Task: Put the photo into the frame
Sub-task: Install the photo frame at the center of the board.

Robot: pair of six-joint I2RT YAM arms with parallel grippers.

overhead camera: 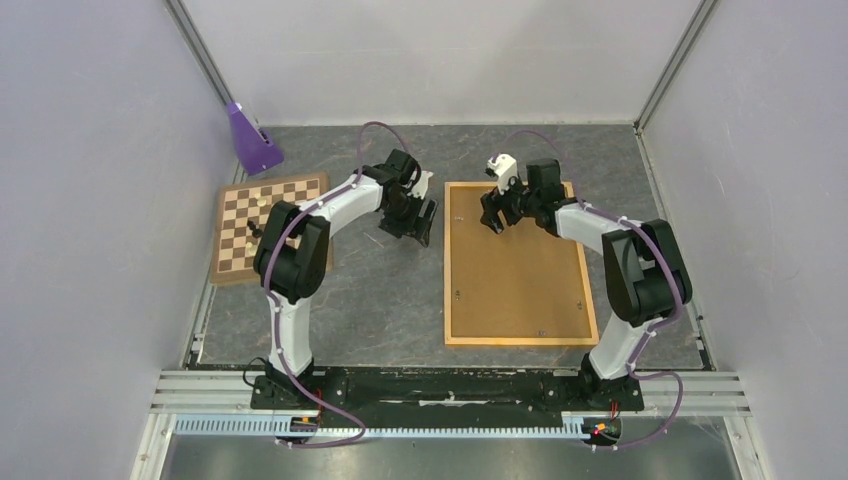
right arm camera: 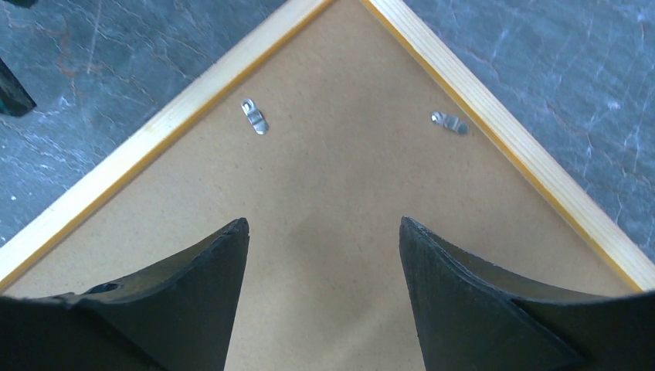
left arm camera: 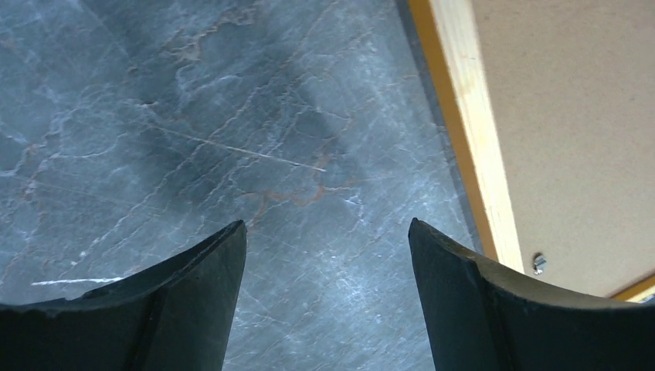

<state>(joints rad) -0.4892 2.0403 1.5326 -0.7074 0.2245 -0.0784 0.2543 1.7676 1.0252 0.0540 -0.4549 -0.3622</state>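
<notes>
The frame point(overhead camera: 515, 280) lies back-up on the dark table, right of centre, its brown fibreboard back ringed by light orange rails. The photo is out of view. My left gripper point(overhead camera: 415, 222) hangs open over bare table just left of the frame's far left corner; in the left wrist view its jaws point(left arm camera: 327, 224) stand wide with nothing between them and the frame's rail point(left arm camera: 471, 116) runs past on the right. My right gripper point(overhead camera: 497, 215) is open above the far end of the frame's back point(right arm camera: 347, 178), empty point(right arm camera: 324, 220), near two small metal clips point(right arm camera: 254, 116) point(right arm camera: 449, 122).
A brown-and-white chessboard point(overhead camera: 268, 228) with a few pieces point(overhead camera: 256, 230) lies at the left, partly under the left arm. A purple wedge-shaped object point(overhead camera: 250, 140) stands at the far left corner. Grey walls close in the table on three sides.
</notes>
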